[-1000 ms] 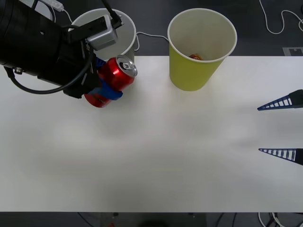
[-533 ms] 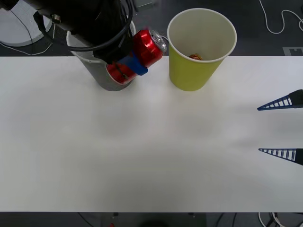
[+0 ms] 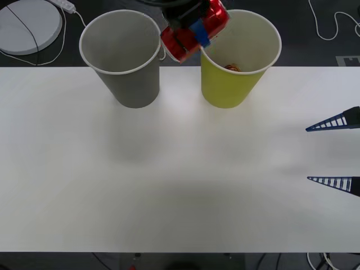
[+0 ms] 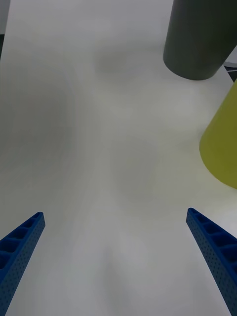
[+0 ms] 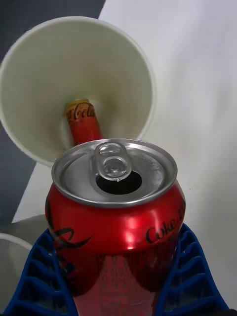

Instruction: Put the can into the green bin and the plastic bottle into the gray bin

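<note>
Front view, read from left to right: we see the gray bin (image 3: pixel 120 56) standing upright at the far side of the white bench (image 3: pixel 180 185), with nothing visible inside it. Just to its right, the left gripper (image 3: pixel 194 31) hangs in the air with its blue jaws clenched on the can (image 3: pixel 194 28). The can is tilted, its silver top leaning over the left rim of the green bin (image 3: pixel 239 56). That bin stands upright beside the gray one, apart from it. Far right, the right gripper (image 3: pixel 334 152) waits well above the bench, jaws spread wide and holding nothing.

From the left wrist we look down past the can's open pull-tab top into the green bin, where another red can (image 5: pixel 81 123) lies at the bottom. The held can is short of the bin's middle.

We judge the step to be carrying the can over the green bin. To do it well, we would move further across until the whole can sits over the opening, clear of the white rim, then lower slightly before releasing, so it neither clips the rim nor tips the light bin.
</note>
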`<state>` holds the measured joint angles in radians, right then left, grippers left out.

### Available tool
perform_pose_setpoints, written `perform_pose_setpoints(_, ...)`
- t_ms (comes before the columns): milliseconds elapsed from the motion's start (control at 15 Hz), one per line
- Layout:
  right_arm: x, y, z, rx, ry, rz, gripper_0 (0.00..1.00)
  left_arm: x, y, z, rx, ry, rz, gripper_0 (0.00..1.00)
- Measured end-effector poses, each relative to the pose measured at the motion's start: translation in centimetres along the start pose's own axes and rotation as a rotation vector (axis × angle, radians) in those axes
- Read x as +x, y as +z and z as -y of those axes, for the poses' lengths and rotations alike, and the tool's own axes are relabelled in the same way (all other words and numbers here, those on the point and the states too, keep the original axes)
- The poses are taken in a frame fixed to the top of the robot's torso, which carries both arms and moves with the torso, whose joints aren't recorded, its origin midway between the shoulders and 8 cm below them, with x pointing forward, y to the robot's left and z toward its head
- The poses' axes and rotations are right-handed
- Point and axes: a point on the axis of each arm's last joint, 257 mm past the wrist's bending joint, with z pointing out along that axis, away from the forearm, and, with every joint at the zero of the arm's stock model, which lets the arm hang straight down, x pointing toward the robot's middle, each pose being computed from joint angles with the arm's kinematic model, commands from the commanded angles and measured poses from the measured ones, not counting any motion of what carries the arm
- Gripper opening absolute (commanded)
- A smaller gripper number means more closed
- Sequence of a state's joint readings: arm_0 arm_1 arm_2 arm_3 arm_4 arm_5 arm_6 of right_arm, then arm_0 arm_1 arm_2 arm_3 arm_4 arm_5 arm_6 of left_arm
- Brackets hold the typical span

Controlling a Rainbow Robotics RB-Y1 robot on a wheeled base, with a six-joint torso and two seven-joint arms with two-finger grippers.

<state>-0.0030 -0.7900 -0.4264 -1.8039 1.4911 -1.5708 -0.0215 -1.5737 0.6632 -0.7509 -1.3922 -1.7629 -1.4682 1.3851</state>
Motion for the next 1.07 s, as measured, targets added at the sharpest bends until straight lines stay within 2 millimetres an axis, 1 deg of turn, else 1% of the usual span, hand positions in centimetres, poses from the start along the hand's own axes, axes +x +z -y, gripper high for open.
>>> perform_pose_setpoints(200,0.0,0.0,0.0,0.000,0.000,0.000,1.00,-3.4,1.1,-1.3,-0.054,-0.042,-0.020,0.00)
perform_pose_setpoints(533,0.0,0.0,0.0,0.000,0.000,0.000,1.00,-7.6,3.3,-2.5,-0.087,-0.116,0.035,0.00)
perform_pose_setpoints(800,0.0,0.0,0.0,0.000,0.000,0.000,1.00,-10.2,4.7,-2.8,-0.124,-0.141,0.067,0.00)
perform_pose_setpoints(1067,0.0,0.0,0.0,0.000,0.000,0.000,1.00,-11.6,5.5,-2.8,-0.152,-0.160,0.067,0.00)
